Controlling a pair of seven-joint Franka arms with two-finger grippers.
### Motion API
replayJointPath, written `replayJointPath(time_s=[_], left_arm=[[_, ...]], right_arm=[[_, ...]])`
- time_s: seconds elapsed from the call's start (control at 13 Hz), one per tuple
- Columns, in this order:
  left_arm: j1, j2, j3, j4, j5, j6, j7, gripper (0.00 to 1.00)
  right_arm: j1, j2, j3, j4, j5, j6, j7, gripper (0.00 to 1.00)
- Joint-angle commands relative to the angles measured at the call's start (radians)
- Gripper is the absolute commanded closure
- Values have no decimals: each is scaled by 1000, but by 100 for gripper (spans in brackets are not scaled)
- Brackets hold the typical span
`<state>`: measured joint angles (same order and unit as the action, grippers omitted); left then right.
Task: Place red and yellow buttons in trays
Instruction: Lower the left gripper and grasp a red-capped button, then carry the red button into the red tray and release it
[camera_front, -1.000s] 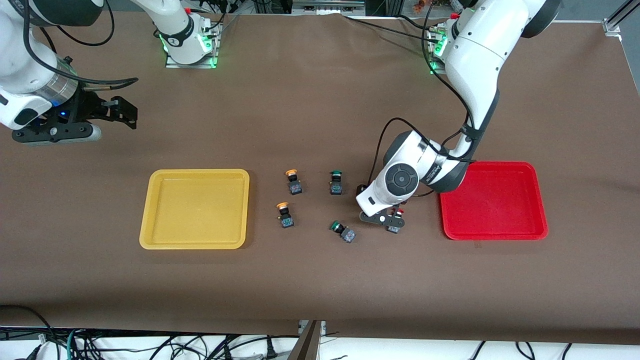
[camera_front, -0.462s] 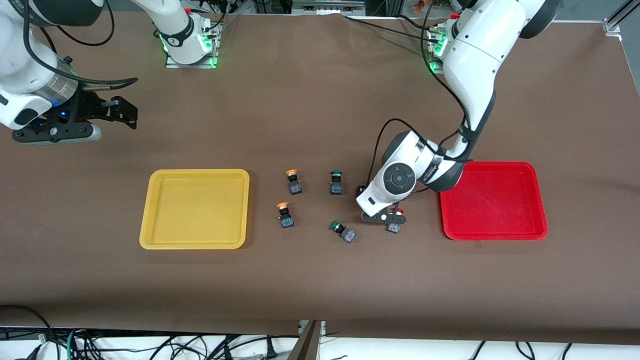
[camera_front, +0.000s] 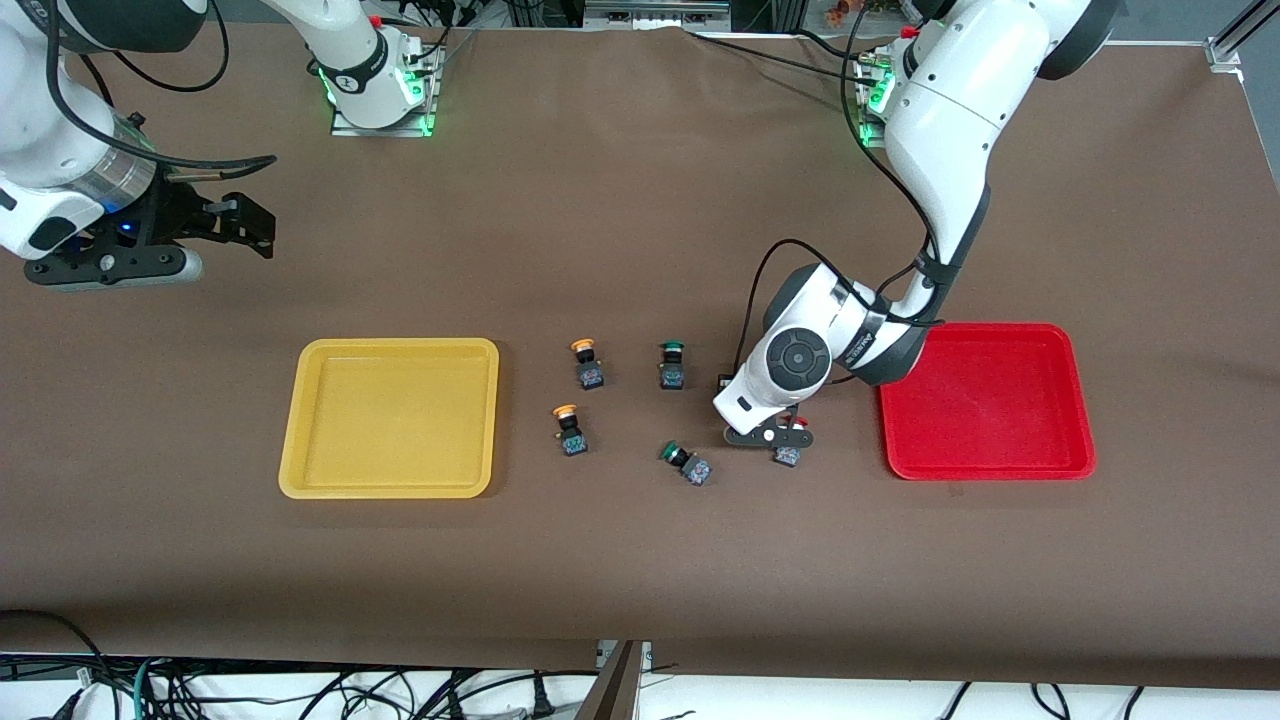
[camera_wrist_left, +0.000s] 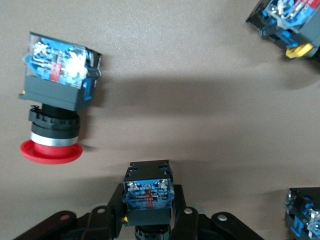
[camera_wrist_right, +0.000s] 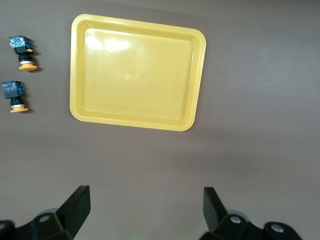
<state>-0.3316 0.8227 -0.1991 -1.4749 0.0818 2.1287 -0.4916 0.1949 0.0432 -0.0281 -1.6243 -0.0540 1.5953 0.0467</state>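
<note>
Red button between the fingers: down on the table (camera_front: 640, 580) between the lower green switch (camera_front: 686, 462) and the red tray (camera_front: 986, 400), a black-bodied switch (camera_wrist_left: 148, 194) with the left gripper (camera_wrist_left: 148, 220) closing on both its sides.
Second red button: lying on its side (camera_wrist_left: 52, 112) just beside the first one, cap standing on edge; the left arm hides it from the front camera.
Yellow buttons: two of them, one (camera_front: 586, 364) farther from the front camera, one (camera_front: 569, 430) nearer, both beside the yellow tray (camera_front: 390, 418).
Green switches: the other one (camera_front: 672, 365) sits beside the farther yellow button.
Trays: yellow toward the right arm's end, red toward the left arm's end, neither holding a button.
Right gripper: waiting up in the air (camera_wrist_right: 145, 205) over bare table by the yellow tray, fingers spread wide, nothing in them.
</note>
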Motion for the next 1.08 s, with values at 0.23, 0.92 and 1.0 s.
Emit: replayJointPath(time_s=[0.23, 0.92, 1.0], left_arm=[[123, -109, 4, 8, -22, -163, 175, 100], [524, -178, 4, -119, -23, -156, 742, 100], [567, -180, 4, -140, -23, -147, 784, 100]], right_arm=[[-8, 3, 5, 15, 16, -3, 13, 0], [-8, 3, 5, 14, 16, -3, 12, 0], [-8, 3, 5, 15, 16, -3, 12, 0]])
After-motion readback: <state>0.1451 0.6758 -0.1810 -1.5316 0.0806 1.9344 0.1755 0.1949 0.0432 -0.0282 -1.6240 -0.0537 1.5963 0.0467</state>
